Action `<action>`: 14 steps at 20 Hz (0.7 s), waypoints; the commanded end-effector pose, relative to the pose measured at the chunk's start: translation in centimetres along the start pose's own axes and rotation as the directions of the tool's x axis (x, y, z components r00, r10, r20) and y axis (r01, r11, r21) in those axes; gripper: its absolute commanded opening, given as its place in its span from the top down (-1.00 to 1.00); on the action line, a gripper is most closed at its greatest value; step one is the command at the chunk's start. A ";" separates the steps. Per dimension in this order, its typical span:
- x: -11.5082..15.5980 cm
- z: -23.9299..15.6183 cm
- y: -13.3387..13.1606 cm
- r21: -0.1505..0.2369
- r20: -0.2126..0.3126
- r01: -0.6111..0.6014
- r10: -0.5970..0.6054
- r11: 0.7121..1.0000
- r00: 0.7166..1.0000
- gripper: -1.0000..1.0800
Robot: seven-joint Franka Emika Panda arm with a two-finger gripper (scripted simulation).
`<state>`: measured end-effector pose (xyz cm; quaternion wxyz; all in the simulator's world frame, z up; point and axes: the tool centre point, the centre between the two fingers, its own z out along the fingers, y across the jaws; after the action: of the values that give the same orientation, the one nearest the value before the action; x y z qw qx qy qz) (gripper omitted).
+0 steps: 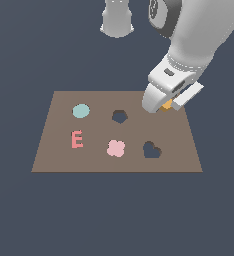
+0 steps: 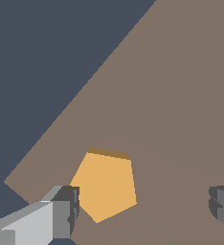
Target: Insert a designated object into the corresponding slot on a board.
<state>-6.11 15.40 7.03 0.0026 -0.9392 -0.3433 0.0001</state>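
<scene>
The orange pentagon block [image 1: 166, 105] lies flat on the brown board [image 1: 59, 160] near its far corner at the exterior view's right, mostly hidden there by my hand. In the wrist view the block [image 2: 106, 186] lies on the board [image 2: 181, 95] between my fingers, close to one fingertip [image 2: 61, 215] and well apart from the other. My gripper [image 1: 164, 106] is open and low over the block, holding nothing; it also shows in the wrist view [image 2: 142, 208]. The dark pentagon slot [image 1: 120, 116] sits empty in the board's far middle, to the exterior view's left of the gripper.
A dark heart-shaped cutout [image 1: 151, 150] is at the near right. A pink flower piece [image 1: 116, 148], a red letter E [image 1: 77, 139] and a teal disc [image 1: 81, 111] sit in the board. The arm's base [image 1: 117, 20] stands behind the board.
</scene>
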 end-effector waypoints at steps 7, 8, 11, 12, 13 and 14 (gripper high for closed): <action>-0.5 2.1 -3.2 -0.004 0.002 0.146 -0.146 0.989 0.989 -0.92; -0.5 2.2 -3.2 -0.004 0.002 0.148 -0.148 0.989 0.989 -0.92; -0.5 2.1 -3.0 -0.005 0.002 0.140 -0.140 0.990 0.990 -0.92; -0.5 2.0 -3.0 -0.005 0.002 0.138 -0.138 0.990 0.990 -0.92; -0.5 2.1 -3.1 -0.004 0.003 0.141 -0.141 0.990 0.990 -0.92; -0.5 2.1 -3.1 -0.004 0.003 0.141 -0.141 0.990 0.990 -0.92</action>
<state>-8.45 17.43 4.96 0.0002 -0.9127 -0.4086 0.0002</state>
